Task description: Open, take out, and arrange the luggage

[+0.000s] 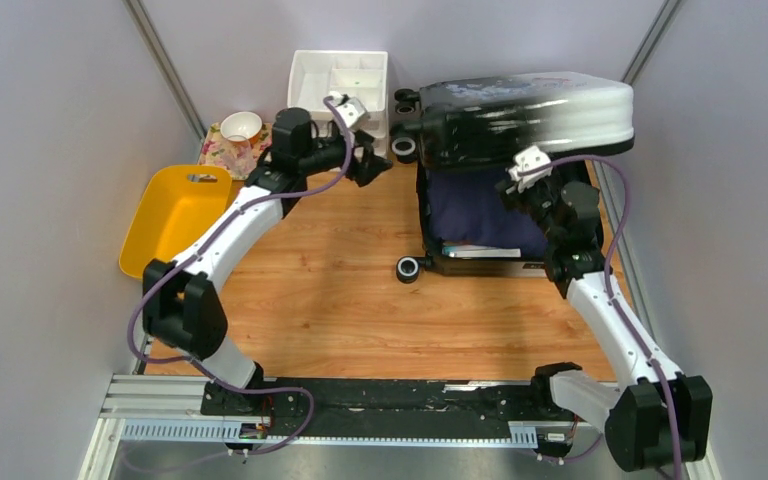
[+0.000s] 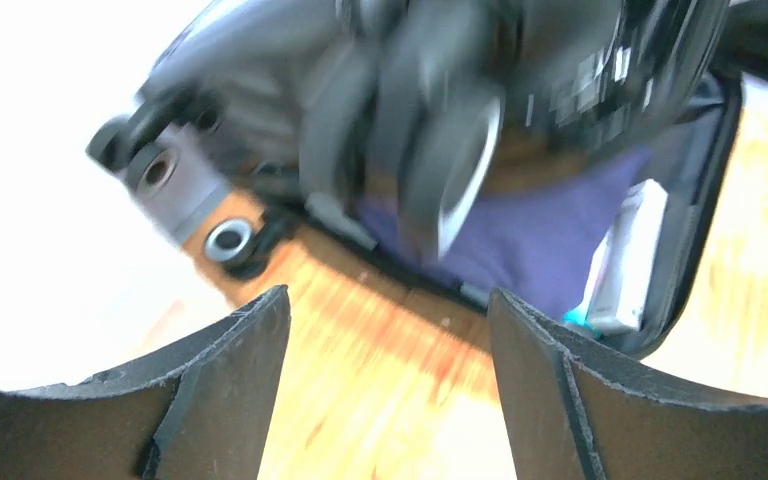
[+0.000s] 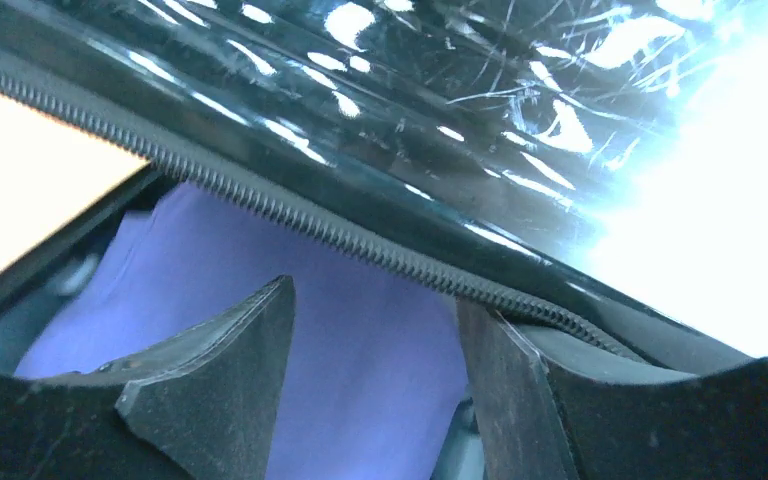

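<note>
— Luggage first: where is it found?
— On the right side of the table, toward the far end. It is laid flat with the lid raised partway, and appears to be hinged along the far side. One wheel is seen at its near left corner.

— And the right gripper?
— It is set just under the lid's near rim, fingers spread wide. Nothing is clamped. The zip runs just above the fingers, and whether the rim is borne on them cannot be told. Blue cloth is seen beneath, inside the lower half.

— The left gripper?
— It is held farther off, near the far wheels, spread wide and empty.

— How is the luggage judged to handle?
— The shell is taken to be stiff, glossy and slippery, and the lid fairly heavy for one arm. A fall shut is to be feared if support is lost. The rim at the zip is thought the best hold, since an edge is offered there. The smooth crown is better avoided. The cloth is expected to be soft and light, and best pinched at a fold.
</note>
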Controlling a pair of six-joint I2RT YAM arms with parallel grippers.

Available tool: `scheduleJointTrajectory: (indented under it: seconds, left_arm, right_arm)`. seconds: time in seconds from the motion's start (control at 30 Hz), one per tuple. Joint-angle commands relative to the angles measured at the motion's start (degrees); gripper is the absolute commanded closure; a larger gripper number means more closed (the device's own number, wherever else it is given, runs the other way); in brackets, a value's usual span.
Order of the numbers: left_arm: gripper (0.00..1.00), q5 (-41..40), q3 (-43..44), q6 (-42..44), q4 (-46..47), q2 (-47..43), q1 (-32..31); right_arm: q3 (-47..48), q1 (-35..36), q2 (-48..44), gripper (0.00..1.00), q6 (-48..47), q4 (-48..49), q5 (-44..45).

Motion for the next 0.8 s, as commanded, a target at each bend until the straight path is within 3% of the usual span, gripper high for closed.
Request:
scheduleJointTrajectory:
  seconds: [0.0,0.07,0.1,0.17,0.2,0.23,0.37,0.47,0.6,0.77]
  left_arm:
    - [0.2,-8.7,-11.2,-10.1,6.1,-12.0,4.7]
    - [0.19,-9.3,-18.0,-11.4,6.8,-18.1,7.0]
    - [0.19,-5.6,-24.2,-8.8,7.0,-20.3,7.0]
    - [0.19,0.7,-28.5,2.1,5.5,-25.4,4.7]
    - [0.19,1.5,-29.1,6.3,0.1,-26.2,2.8]
    - [0.2,1.2,-28.4,14.8,-3.9,-26.0,-2.1]
    - [0.26,-0.7,-21.6,25.5,-12.7,-18.8,-12.2]
    - [0.27,-1.2,-15.4,29.1,-12.6,-10.4,-18.1]
    - [0.28,-1.0,-7.4,29.7,-7.5,0.2,-21.4]
    - [0.29,3.2,2.7,29.7,-11.6,12.8,-23.7]
  right_arm:
    - [10.6,-0.1,4.2,0.33,2.8,12.9,4.2]
    - [14.1,-0.2,7.2,0.33,3.4,13.2,3.3]
    - [15.1,0.0,8.3,0.33,3.5,13.4,2.7]
    - [17.7,0.0,11.1,0.33,3.5,14.3,2.0]
    - [18.7,0.0,12.2,0.33,3.5,14.6,2.1]
    - [19.9,-0.1,13.9,0.33,3.5,14.6,2.4]
    - [24.5,-0.1,17.6,0.33,2.9,14.5,3.0]
    - [27.7,-0.1,20.0,0.33,2.0,14.0,3.1]
    - [31.3,-0.1,22.6,0.32,0.5,13.3,3.5]
    - [33.7,-0.1,25.2,0.32,-1.4,12.4,3.5]
